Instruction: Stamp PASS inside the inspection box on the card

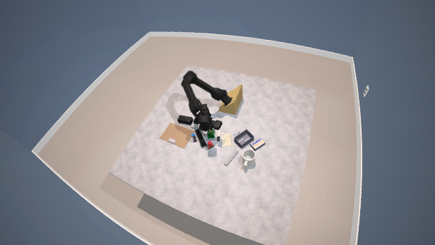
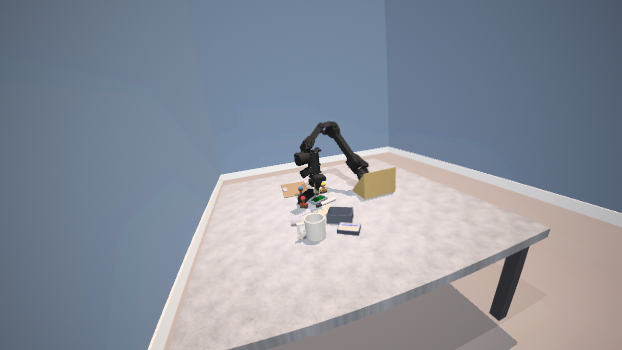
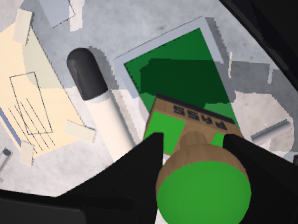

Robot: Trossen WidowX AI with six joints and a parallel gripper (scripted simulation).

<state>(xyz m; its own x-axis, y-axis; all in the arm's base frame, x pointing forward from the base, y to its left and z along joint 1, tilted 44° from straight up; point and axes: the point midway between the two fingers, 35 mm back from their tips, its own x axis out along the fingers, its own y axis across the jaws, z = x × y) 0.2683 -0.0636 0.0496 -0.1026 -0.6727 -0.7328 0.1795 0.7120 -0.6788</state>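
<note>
The gripper [image 1: 210, 131] [image 2: 317, 189] [image 3: 193, 143] is closed on the PASS stamp [image 3: 203, 192]. The green ink pad [image 1: 210, 134] [image 2: 318, 199] [image 3: 175, 62] lies ahead of the stamp in the wrist view, slightly turned; inking likely requires a short forward shift, then lowering.

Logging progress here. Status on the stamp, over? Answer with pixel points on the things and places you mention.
Gripper [image 1: 210, 130] [image 2: 317, 187] [image 3: 193, 143] shut on PASS stamp [image 3: 204, 187]. Stamp over green ink pad [image 1: 210, 134] [image 2: 318, 199] [image 3: 175, 75]. Marker [image 3: 107, 112] beside pad.

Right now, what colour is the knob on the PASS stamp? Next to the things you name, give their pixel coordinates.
The knob's top [image 3: 204, 192] is bright green, over brown wood; the wrist view shows it best.
</note>
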